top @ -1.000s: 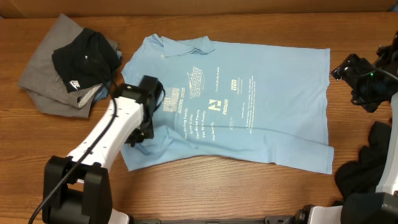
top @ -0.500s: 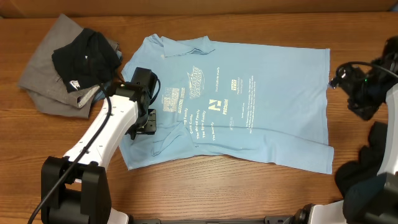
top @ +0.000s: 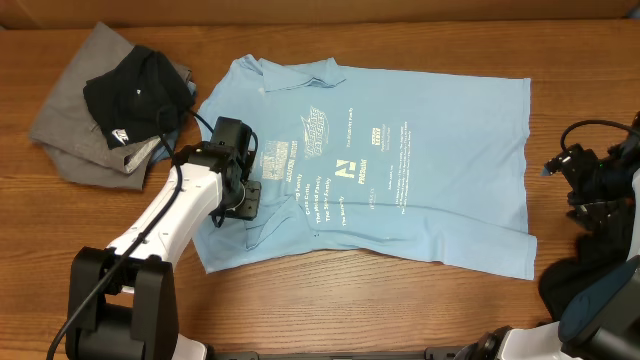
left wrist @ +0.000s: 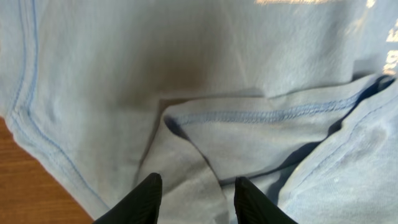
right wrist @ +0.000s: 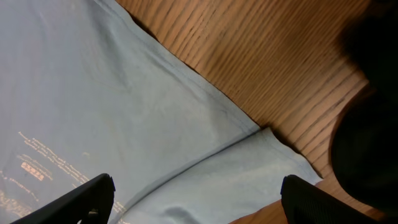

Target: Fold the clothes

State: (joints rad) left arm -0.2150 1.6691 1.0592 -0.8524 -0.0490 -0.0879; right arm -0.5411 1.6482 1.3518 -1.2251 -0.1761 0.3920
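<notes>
The light blue T-shirt [top: 400, 170] lies spread flat on the wooden table [top: 400, 310], its white print facing up. My left gripper [top: 243, 197] hovers low over the shirt's left sleeve. In the left wrist view its jaws [left wrist: 196, 190] stand apart, with a wrinkled fold of blue cloth and a stitched hem [left wrist: 261, 115] lying under and between them, not pinched. My right gripper [top: 575, 185] hangs just off the shirt's right edge. In the right wrist view it [right wrist: 199, 193] is wide open above a blue hem corner [right wrist: 261, 155], holding nothing.
A pile of grey and black clothes [top: 110, 110] sits at the back left of the table. More black cloth [top: 590, 260] lies at the front right, close to the right arm, and shows dark in the right wrist view [right wrist: 367, 124].
The left gripper, shut a second ago, has come apart and shifted slightly up on the sleeve. The right gripper has moved toward the table's front, along the shirt's right edge.
</notes>
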